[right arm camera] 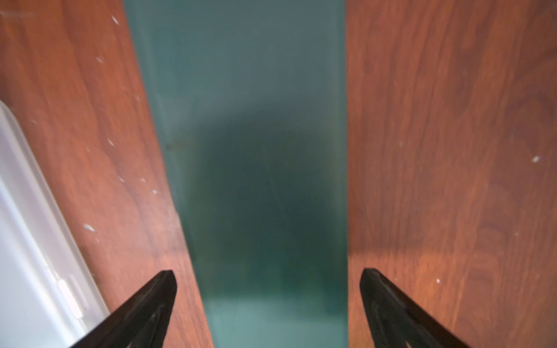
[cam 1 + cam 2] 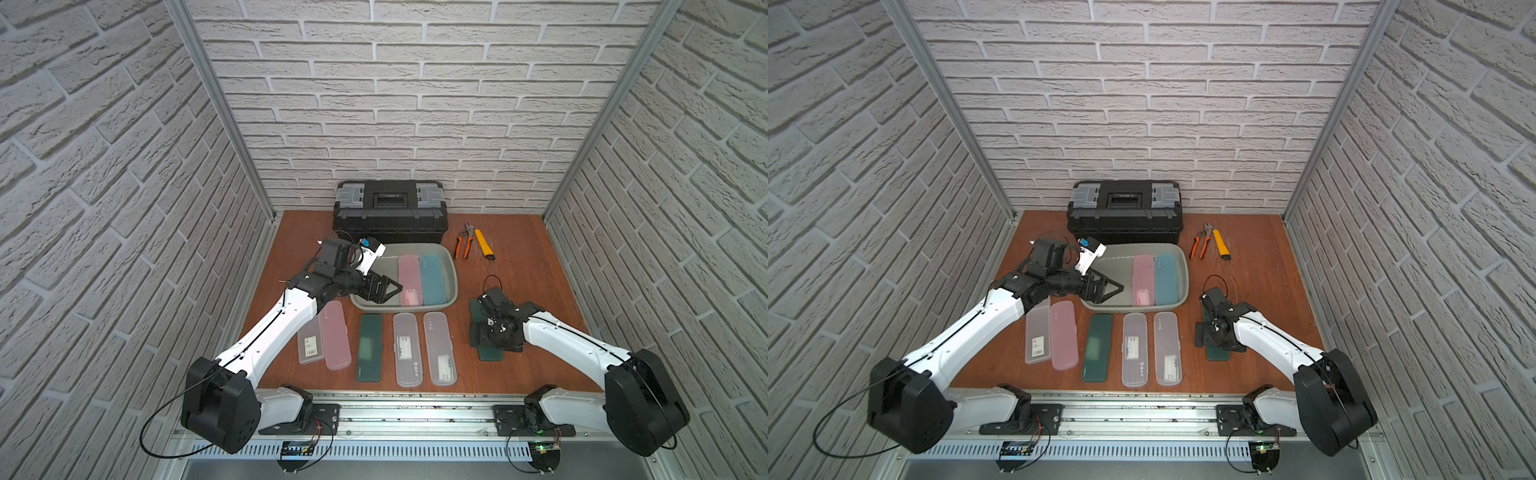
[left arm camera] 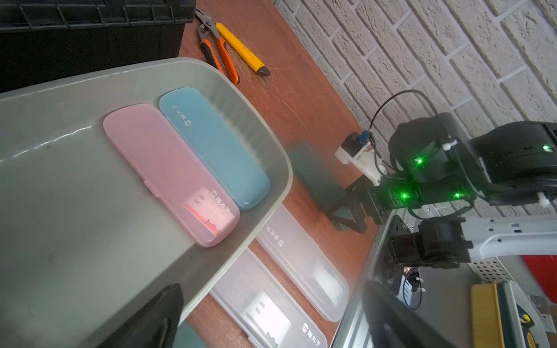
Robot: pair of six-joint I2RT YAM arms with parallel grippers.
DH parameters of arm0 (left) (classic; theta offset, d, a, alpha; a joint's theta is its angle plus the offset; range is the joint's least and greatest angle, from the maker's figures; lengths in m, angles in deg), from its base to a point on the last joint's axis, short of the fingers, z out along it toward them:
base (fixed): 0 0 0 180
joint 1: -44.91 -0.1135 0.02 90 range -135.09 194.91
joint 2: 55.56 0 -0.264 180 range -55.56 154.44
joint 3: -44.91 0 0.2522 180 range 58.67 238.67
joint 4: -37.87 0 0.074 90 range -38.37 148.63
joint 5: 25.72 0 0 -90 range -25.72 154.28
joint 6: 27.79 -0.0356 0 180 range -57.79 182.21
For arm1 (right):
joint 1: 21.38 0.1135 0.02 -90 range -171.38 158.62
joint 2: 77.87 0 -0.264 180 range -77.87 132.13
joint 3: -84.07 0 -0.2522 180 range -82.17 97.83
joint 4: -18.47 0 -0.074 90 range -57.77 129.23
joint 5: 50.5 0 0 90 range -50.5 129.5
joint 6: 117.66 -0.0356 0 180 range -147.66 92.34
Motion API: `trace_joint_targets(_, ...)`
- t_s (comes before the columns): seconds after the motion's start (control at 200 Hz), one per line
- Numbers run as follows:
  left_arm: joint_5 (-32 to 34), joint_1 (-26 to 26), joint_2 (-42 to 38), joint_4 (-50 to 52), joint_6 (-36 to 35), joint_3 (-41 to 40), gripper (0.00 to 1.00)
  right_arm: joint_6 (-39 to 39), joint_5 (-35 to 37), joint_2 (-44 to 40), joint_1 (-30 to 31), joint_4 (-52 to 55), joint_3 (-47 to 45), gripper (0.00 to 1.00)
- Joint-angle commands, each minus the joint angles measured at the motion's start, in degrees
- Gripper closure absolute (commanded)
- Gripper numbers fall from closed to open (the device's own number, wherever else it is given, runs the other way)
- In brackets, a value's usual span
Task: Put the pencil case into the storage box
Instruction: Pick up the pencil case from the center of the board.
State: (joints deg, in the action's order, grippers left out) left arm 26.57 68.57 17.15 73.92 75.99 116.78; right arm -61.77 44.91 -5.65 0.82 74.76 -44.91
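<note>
The grey-green storage box (image 2: pixel 454 278) (image 2: pixel 1185 274) (image 3: pixel 75 211) holds a pink pencil case (image 2: pixel 409 276) (image 3: pixel 168 171) and a blue one (image 2: pixel 432 278) (image 3: pixel 211 144) side by side. My left gripper (image 2: pixel 390 291) (image 2: pixel 1113 289) (image 3: pixel 271 319) hovers over the box's near left part, open and empty. My right gripper (image 2: pixel 482 332) (image 1: pixel 267 272) points down over a dark green pencil case (image 2: pixel 490 354) (image 2: pixel 1217 354) (image 1: pixel 250 120) lying on the table right of the box. It is open, one finger on each side of the case, neither touching it.
A row of pencil cases lies in front of the box: clear (image 2: pixel 309 340), pink (image 2: pixel 336 336), dark green (image 2: pixel 370 349) and two clear (image 2: pixel 407 349). A black toolbox (image 2: pixel 390 212) stands behind the box. Orange pliers (image 2: pixel 463 243) and a yellow knife (image 2: pixel 484 245) lie at back right.
</note>
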Motion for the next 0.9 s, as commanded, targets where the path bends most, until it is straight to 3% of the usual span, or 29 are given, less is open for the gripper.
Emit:
trace_joint_targets(0.0,-1.3,-0.2,-0.4,-2.1,0.3,-0.6,0.01,-0.7,0.1,-0.6,0.5,0.8,-0.4,0.00)
trace_joint_targets(0.52,-1.0,-0.1,-1.5,-2.2,0.3,-0.9,0.02,-1.8,-0.6,6.7,2.0,-4.1,-0.8,0.06)
trace_joint_targets(0.755,0.7,-0.3,-2.7,-1.9,-0.5,-0.8,0.01,-3.0,2.4,6.7,3.5,-3.9,-0.7,0.23)
trace_joint_targets(0.895,5.6,-0.6,-9.3,-4.4,-1.2,-3.8,0.02,-3.9,3.5,4.7,4.1,-3.7,-0.1,0.31)
